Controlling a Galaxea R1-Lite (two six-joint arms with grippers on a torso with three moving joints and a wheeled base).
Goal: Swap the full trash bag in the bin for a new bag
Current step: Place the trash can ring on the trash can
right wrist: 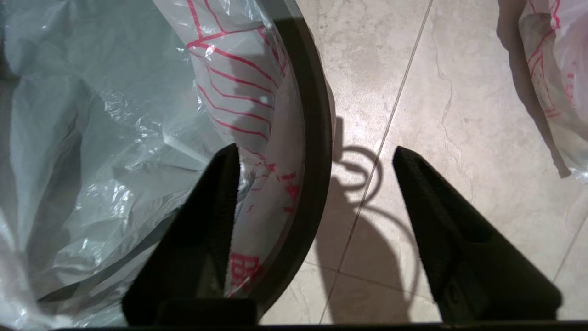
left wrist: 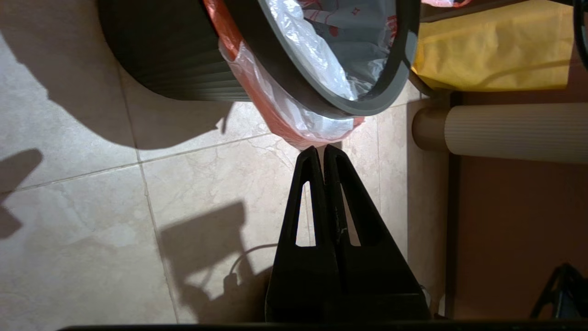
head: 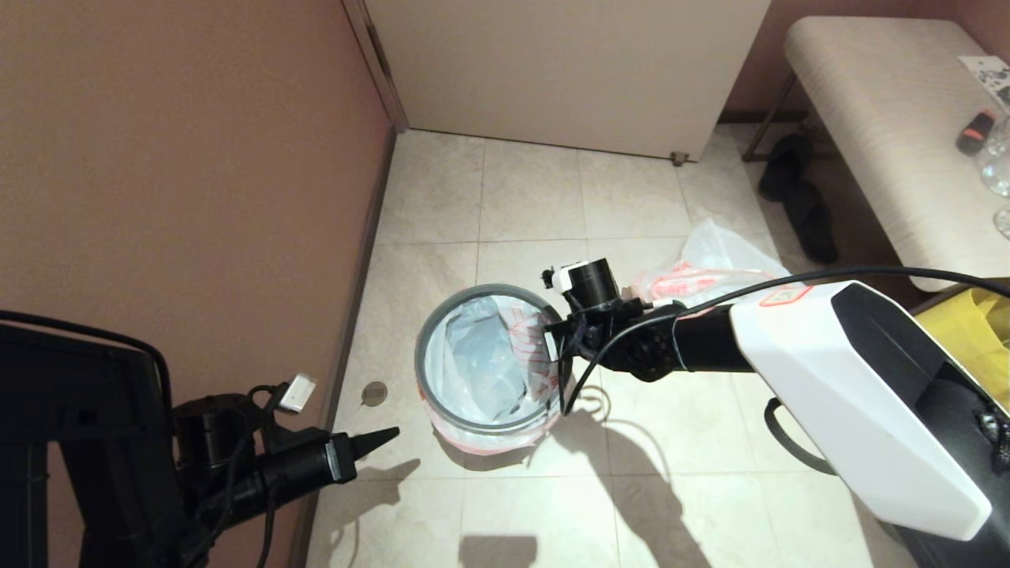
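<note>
- Thin white plastic lines the bin (head: pixel 423 347) — the new bag (head: pixel 481 359) sits inside, limp, its pink-red hem folded out under the grey hoop rim (head: pixel 473 293).
- Bin stands on the tiled floor (head: pixel 521 197), left of centre, close to the brown wall.
- Full trash bag (head: pixel 714 264) lies on the floor to the right of the bin, a little farther off, partly behind the right arm.
- Right gripper (right wrist: pixel 317 156) hovers over the bin's right edge, fingers spread wide, straddling the hoop: one finger over the liner, the other over the tile.
- Left gripper (left wrist: pixel 320 149) waits low at the near-left, fingers pressed together on nothing, tips just beside the hem.
- Step in hand, as I read it: seating the liner. Best done by coming straight down on the hoop, not snagging the film.
- Only the left wrist view shows the bin's black ribbed wall and the hem overhang; the head and right wrist views show the full bag's place.
</note>
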